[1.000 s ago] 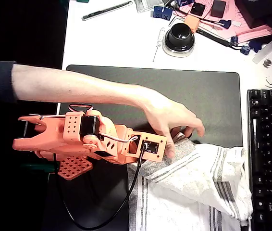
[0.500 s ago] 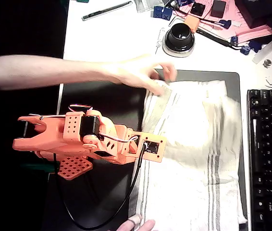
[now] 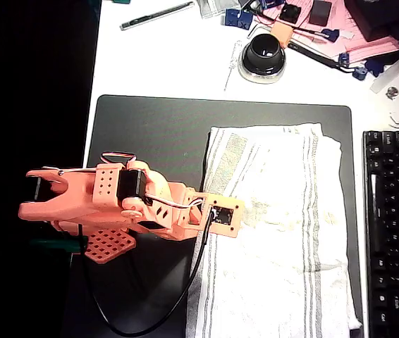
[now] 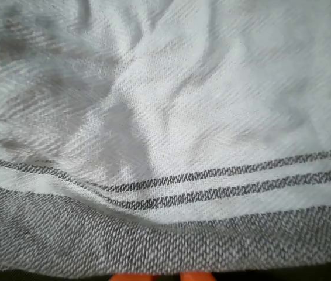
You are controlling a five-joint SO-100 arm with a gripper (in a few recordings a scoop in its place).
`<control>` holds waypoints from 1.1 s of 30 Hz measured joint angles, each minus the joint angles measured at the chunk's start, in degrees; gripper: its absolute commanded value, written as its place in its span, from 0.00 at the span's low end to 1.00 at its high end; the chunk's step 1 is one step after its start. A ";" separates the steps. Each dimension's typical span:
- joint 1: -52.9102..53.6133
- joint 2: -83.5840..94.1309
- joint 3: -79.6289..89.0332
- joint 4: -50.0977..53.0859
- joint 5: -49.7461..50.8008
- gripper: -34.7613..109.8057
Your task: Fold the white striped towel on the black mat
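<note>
On the white desk (image 3: 164,56), the matte black mat (image 3: 150,134) held the white striped towel (image 3: 284,232), spread flat, woven and stained; whether the orange gripper (image 4: 162,276) was apart or together was unclear.

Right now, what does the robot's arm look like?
The arm is bright orange plastic, chunky and blocky, with plates full of little round holes. A black motor block sits in its middle, thin white and red wires run along the top, and a black cable loops down from the small camera frame at its wrist. In the wrist view, two orange fingertips peek in below.
</note>
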 measured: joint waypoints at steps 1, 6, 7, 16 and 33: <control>0.00 0.00 0.00 0.00 0.00 0.26; 0.00 0.00 0.00 0.00 0.00 0.26; 0.00 0.00 0.00 0.00 0.00 0.26; 0.53 0.00 0.00 0.00 5.63 0.28; -0.26 0.00 0.00 0.26 -8.44 0.24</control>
